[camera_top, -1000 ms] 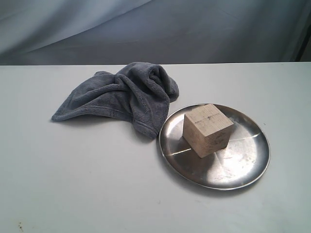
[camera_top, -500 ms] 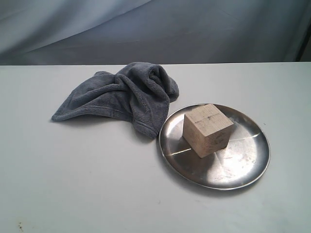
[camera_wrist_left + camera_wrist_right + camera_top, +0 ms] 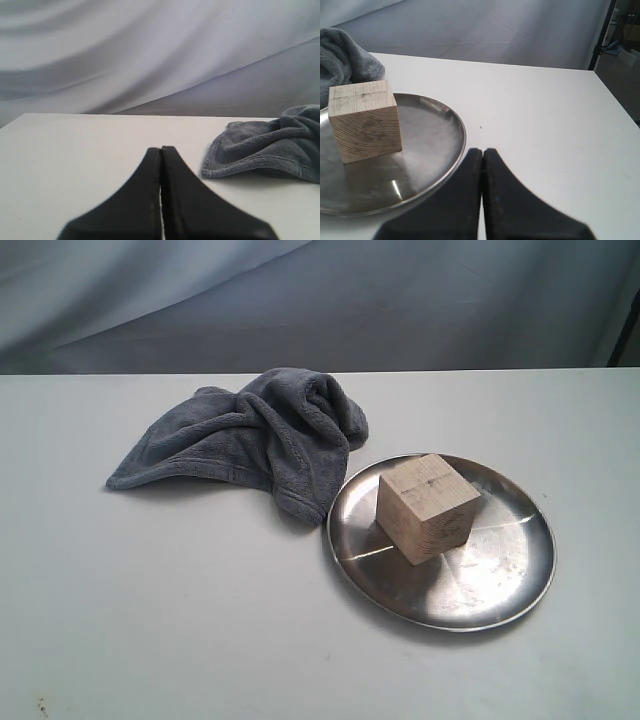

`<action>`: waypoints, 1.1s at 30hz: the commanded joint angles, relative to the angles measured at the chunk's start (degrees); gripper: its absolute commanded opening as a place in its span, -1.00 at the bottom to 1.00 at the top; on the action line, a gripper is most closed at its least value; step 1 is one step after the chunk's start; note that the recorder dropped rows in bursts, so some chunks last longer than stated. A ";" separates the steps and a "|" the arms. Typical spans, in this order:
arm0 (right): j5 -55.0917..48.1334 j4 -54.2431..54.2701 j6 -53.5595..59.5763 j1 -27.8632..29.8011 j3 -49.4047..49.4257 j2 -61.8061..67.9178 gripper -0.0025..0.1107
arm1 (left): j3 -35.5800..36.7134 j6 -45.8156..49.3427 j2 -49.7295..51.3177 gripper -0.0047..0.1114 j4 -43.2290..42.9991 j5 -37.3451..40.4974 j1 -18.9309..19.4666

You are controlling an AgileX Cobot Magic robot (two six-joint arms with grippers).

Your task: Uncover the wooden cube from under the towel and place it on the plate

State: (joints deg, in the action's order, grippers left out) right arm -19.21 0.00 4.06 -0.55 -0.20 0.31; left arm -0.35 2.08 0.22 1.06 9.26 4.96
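Note:
The wooden cube (image 3: 427,507) (image 3: 365,120) stands uncovered on the steel plate (image 3: 500,580) (image 3: 427,145), a little left of its middle in the exterior view. The grey-blue towel (image 3: 255,438) (image 3: 272,147) (image 3: 342,62) lies bunched on the table to the plate's upper left, its lowest fold touching the plate's rim. Neither arm shows in the exterior view. My left gripper (image 3: 161,150) is shut and empty. My right gripper (image 3: 482,151) is shut and empty, just outside the plate's rim and clear of the cube.
A white table (image 3: 180,620) carries everything, with a grey-blue backdrop cloth (image 3: 400,300) behind its far edge. In the right wrist view the table's edge (image 3: 615,105) runs past a dark stand (image 3: 601,35).

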 commanded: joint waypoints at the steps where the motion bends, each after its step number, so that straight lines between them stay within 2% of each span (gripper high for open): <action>1: 0.02 -0.48 0.12 -0.13 0.20 -0.31 -0.96 | 0.35 0.11 -0.22 -0.92 -1.06 1.12 0.11; 7: 0.02 -0.48 0.12 -0.13 0.20 -0.31 -0.96 | 0.35 -0.01 -0.22 -0.92 -2.31 1.74 0.11; 10: 0.02 -0.48 0.12 -0.13 0.20 -0.31 -0.96 | 0.35 -0.24 -0.22 -0.92 -1.39 6.22 0.11; 17: 0.02 -0.48 0.12 -0.13 0.20 -0.31 -0.96 | 0.35 -3.69 -0.22 -0.92 0.95 6.22 0.11; 33: 0.02 -0.48 0.12 -0.13 0.20 -0.31 -0.96 | 0.35 -3.22 -0.22 -0.92 0.30 7.40 0.11</action>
State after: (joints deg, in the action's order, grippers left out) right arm -19.21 0.00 4.06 -0.55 -0.20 0.31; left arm -0.28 -0.87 0.22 1.45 16.70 4.96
